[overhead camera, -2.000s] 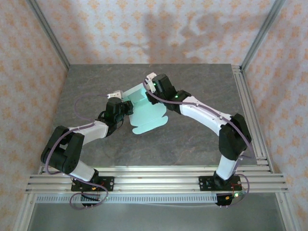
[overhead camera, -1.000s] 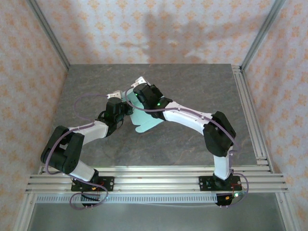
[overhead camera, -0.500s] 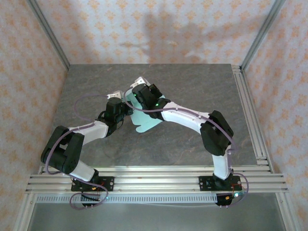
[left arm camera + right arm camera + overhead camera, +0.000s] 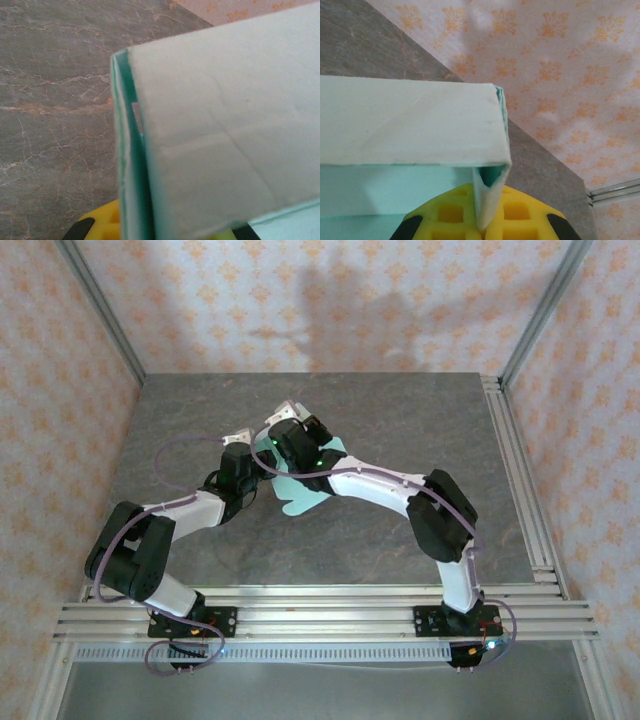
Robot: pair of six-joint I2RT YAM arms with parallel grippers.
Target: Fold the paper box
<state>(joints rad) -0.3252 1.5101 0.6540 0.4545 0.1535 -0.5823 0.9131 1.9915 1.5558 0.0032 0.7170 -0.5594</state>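
Grey stone-look table [image 4: 420, 420], with wide bare margins out to the side rails [image 4: 515, 470] and papered walls [image 4: 300, 300]. Box [image 4: 305, 495] is mid-table, folded over; left gripper [image 4: 240, 442] and right gripper [image 4: 284, 416] each pinch its card.

the tabletop [image 4: 400, 420] is dark grey and stone-patterned, veined pale and rust. the left jaws and right jaws meet over its middle. the box [image 4: 305, 498], mint-green card, spreads out just below them; whether its scalloped edge touches the tabletop cannot be told. metal rails [image 4: 518, 470] line the edge well right of the jaws.
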